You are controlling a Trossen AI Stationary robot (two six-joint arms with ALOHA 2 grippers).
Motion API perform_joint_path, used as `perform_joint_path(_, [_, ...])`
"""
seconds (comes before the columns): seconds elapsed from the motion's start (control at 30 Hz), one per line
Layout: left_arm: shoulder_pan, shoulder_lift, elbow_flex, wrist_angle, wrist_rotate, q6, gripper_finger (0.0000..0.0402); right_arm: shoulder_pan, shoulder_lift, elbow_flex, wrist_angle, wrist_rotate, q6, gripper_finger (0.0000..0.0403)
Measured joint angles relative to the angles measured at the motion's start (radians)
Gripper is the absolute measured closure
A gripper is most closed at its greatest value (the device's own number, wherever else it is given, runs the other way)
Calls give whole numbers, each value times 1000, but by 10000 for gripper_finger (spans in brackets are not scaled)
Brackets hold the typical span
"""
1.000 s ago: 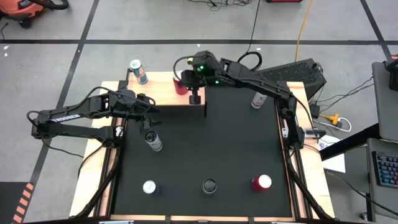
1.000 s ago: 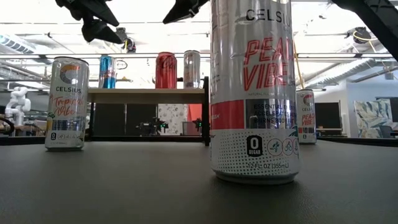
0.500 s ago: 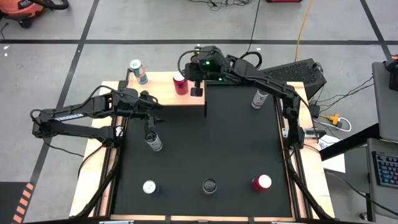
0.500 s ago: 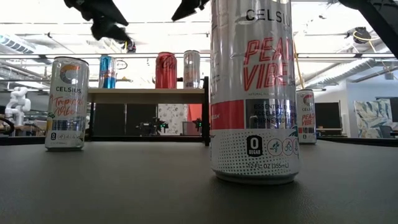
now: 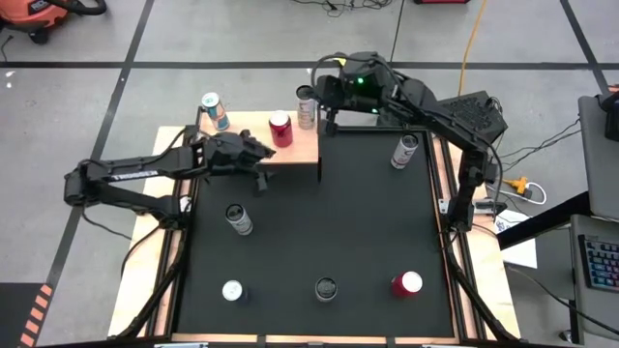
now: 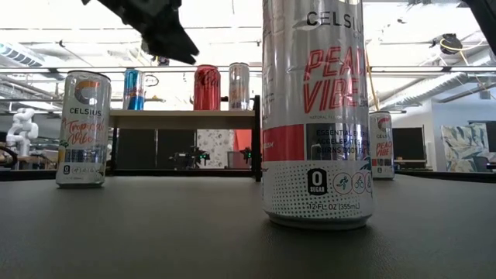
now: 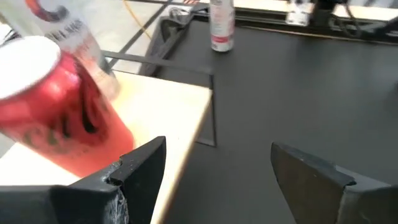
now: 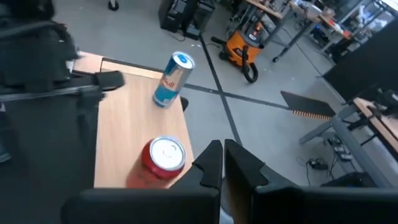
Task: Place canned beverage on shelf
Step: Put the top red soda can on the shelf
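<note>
Since a second ago my right gripper (image 5: 331,118) has let go of the silver can (image 5: 307,107) and pulled back past the far edge of the surface (image 5: 329,232); that can now stands free on the shelf (image 5: 295,152), at its far right corner. Over the same second my left arm has swung in from the left edge toward the shelf.

On the shelf I count three cans upright: the blue and silver can (image 5: 214,111) at the far left corner, the red can (image 5: 280,128) to the right of the shelf's middle, and the silver one just beyond it. From the low view they stand in a row on the light-wood board.

My left gripper (image 5: 259,170) hangs over the near edge of the shelf with its fingers (image 7: 140,171) spread apart and nothing between them; its wrist view shows the red can just ahead on the board. My right gripper has its fingers (image 8: 211,163) pressed together, empty, looking down on the red can and the blue one.

Elsewhere on the surface I see a can (image 5: 238,219) near the left edge, another can (image 5: 403,151) near the right edge, and three cans (image 5: 327,288) along the near edge.
</note>
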Motion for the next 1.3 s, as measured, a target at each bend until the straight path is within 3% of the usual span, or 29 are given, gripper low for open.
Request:
perform_joint_path(0.2, [77, 86, 99, -7, 56, 33, 110, 0, -8, 0, -53, 0, 1, 403])
perform_joint_path(0.33, [133, 119, 106, -7, 109, 35, 110, 0, -8, 0, -79, 0, 0, 403])
perform_joint_path(0.63, [241, 195, 106, 5, 116, 56, 110, -2, -8, 0, -94, 1, -12, 403])
perform_joint_path(1.03, [279, 198, 106, 11, 109, 51, 110, -5, -8, 0, -121, 0, -18, 403])
perform_joint_path(1.3, [222, 198, 106, 31, 132, 9, 110, -5, -8, 0, -134, -1, -19, 403])
